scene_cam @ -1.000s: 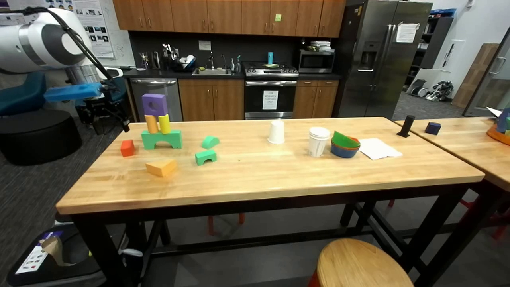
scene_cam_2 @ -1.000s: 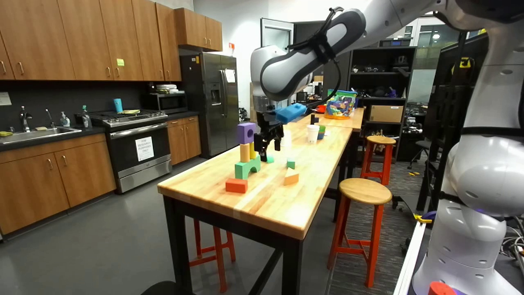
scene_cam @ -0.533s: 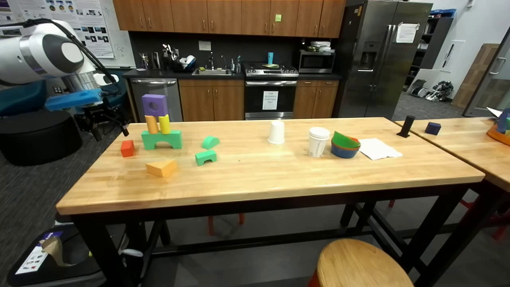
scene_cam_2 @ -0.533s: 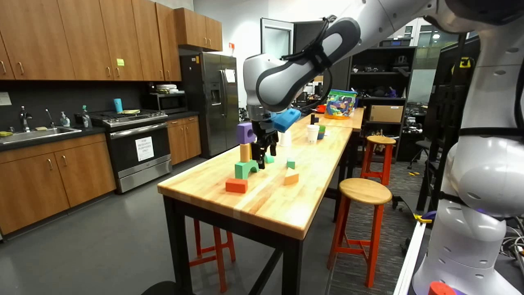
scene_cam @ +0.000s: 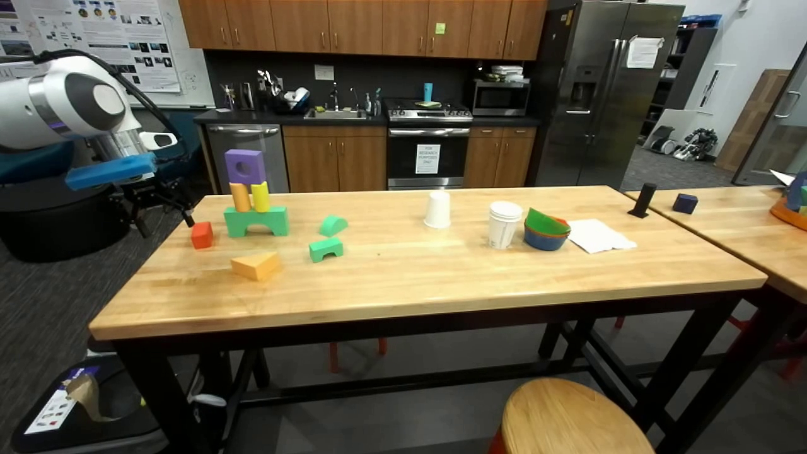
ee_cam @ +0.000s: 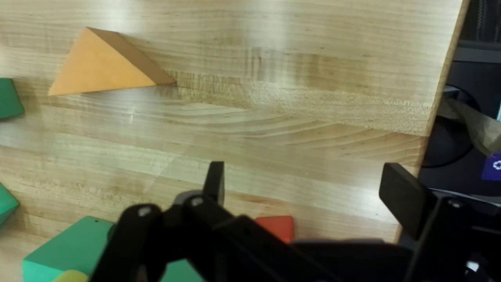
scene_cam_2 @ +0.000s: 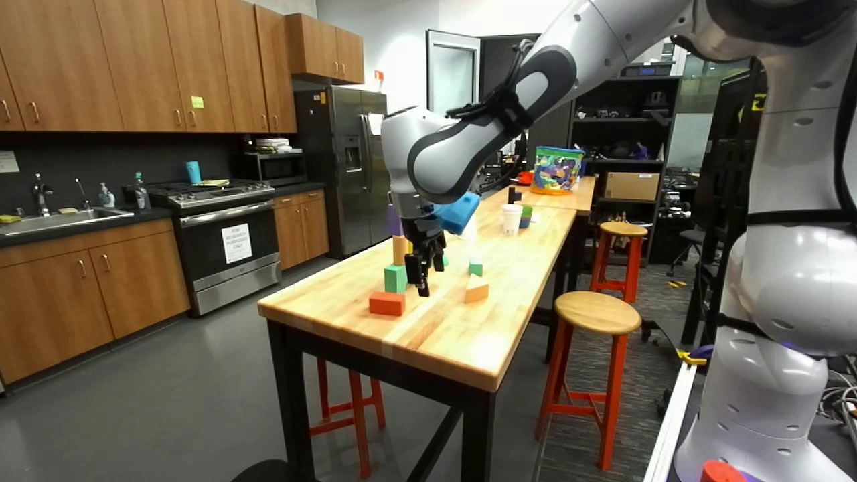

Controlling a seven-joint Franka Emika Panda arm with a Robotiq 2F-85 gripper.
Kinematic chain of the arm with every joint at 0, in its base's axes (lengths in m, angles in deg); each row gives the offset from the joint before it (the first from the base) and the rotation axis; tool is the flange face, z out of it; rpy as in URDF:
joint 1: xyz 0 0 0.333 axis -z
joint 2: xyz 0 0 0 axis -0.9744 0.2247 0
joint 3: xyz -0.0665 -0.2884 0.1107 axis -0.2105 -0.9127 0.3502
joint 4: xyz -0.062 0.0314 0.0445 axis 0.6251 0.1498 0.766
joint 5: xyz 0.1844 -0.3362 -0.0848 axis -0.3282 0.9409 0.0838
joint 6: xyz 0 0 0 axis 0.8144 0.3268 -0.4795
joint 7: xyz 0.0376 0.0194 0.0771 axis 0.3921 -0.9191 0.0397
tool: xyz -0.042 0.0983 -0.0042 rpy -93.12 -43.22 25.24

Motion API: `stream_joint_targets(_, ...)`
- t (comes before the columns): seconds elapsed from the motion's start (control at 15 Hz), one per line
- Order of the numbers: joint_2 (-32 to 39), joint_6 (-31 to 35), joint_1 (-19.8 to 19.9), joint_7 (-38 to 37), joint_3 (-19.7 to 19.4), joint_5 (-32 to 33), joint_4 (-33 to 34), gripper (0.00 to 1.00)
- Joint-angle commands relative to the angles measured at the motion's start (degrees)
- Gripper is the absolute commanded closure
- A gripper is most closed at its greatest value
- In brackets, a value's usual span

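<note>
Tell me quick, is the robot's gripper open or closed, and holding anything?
Gripper: open, holding nothing, near the red block.

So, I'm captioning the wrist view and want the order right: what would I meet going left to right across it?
Two green blocks at the left edge, orange triangular prism, black fingertip, red block, opposite fingertip, purple label at the right edge.
</note>
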Motion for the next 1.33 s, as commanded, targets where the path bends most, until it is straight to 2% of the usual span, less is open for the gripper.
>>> stream_joint_targets(0.0, 2.1, -1.2, -0.5, 0.4, -0.2, 0.9, 2.3, 0.0)
stream_joint_targets(0.4, 4.8, -1.9, -0.6, -0.1, -0.5, 1.9, 5.1, 0.0)
stream_joint_targets(1.27, 4.0, -1.7, -0.5, 0.2, -0.6, 1.5, 4.2, 0.0)
